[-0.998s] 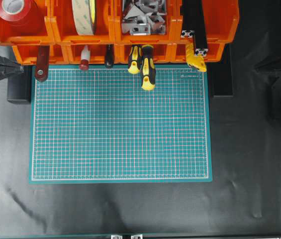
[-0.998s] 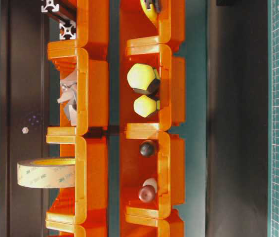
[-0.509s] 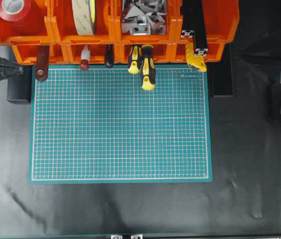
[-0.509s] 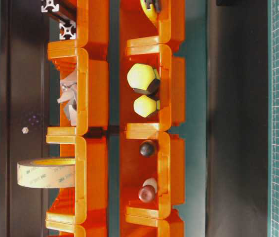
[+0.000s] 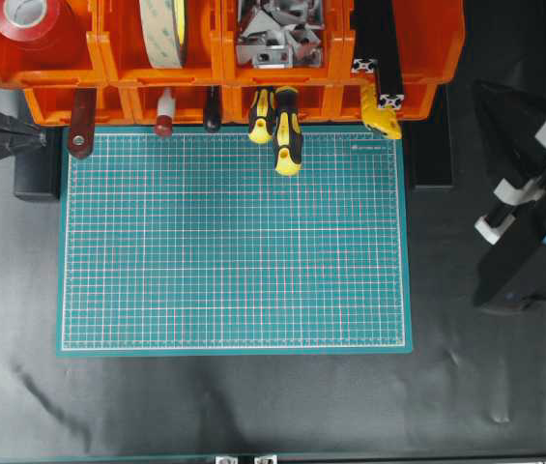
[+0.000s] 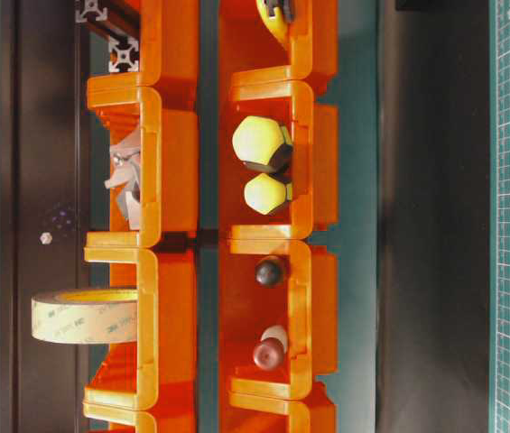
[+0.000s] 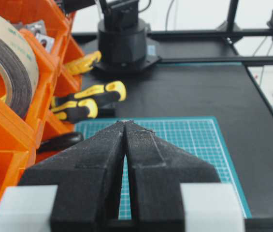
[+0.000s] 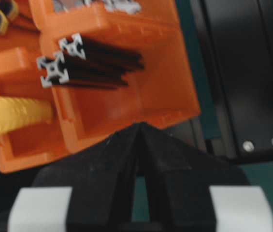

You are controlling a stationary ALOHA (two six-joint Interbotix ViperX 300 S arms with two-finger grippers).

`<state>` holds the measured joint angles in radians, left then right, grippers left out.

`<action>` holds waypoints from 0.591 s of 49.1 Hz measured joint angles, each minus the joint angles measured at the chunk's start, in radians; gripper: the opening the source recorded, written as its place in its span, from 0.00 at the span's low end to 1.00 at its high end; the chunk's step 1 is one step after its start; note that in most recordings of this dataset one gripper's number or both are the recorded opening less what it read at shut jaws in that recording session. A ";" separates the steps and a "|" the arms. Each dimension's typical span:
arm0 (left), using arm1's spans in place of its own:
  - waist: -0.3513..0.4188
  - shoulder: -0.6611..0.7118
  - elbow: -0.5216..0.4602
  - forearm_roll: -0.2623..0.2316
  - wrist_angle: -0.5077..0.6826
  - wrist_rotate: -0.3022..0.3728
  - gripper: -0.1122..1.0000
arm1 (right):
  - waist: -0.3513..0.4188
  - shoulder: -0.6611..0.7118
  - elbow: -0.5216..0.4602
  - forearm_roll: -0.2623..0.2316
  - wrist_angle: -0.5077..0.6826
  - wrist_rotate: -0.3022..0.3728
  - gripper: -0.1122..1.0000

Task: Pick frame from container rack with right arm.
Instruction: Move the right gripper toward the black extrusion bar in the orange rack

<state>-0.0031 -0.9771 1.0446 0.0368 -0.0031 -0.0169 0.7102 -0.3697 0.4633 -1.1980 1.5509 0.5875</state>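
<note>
At the far left of the overhead view, only a dark wedge of the left arm shows, cut off by the edge; the left wrist view shows the left end effector [image 7: 125, 126] with its two black fingers pressed together at the tips, holding nothing, over the green cutting mat [image 5: 234, 242].

Along the top, the container rack [image 5: 219, 68] is cropped, so its upper bins are seen only in part: a red tape roll [image 5: 23, 19], a beige tape roll [image 5: 163, 31], then a heap of metal brackets [image 5: 274, 34]. Below, tool handles poke out of the lower bins, among them two yellow-and-black screwdrivers [image 5: 279, 126] reaching over the mat's top edge.

Further right, the frame [image 5: 377, 53] lies in the rack's rightmost upper bin, its silvery cut ends at the front lip; a second bar lies against it, and their far ends are visible inside the bin.

On the right over the black surface [image 5: 253, 406], the right arm [image 5: 529, 208] stands close to the rack, partly cut off. The right end effector [image 8: 138, 126] is closed and empty, pointing toward that bin, though its wrist view is blurred.
</note>
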 measured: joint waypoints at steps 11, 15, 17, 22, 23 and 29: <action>0.005 0.000 0.000 0.000 0.002 0.002 0.11 | 0.003 0.031 0.006 -0.003 0.002 0.000 0.26; 0.006 0.000 0.000 0.000 0.002 0.002 0.11 | 0.000 0.037 0.006 -0.003 -0.008 0.002 0.45; 0.006 -0.002 0.000 -0.002 0.002 0.002 0.11 | 0.003 0.038 0.009 -0.003 -0.011 0.000 0.56; 0.011 -0.002 0.000 0.000 0.002 0.002 0.11 | 0.000 0.046 0.020 -0.003 -0.018 0.002 0.80; 0.011 -0.002 0.000 0.000 0.003 0.002 0.11 | 0.003 0.049 0.023 -0.003 -0.020 0.002 0.83; 0.015 -0.002 0.000 0.000 0.003 0.002 0.11 | 0.000 0.081 0.031 -0.003 -0.041 0.000 0.85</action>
<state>0.0123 -0.9787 1.0446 0.0368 0.0000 -0.0153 0.7102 -0.2884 0.4939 -1.2011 1.5094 0.5875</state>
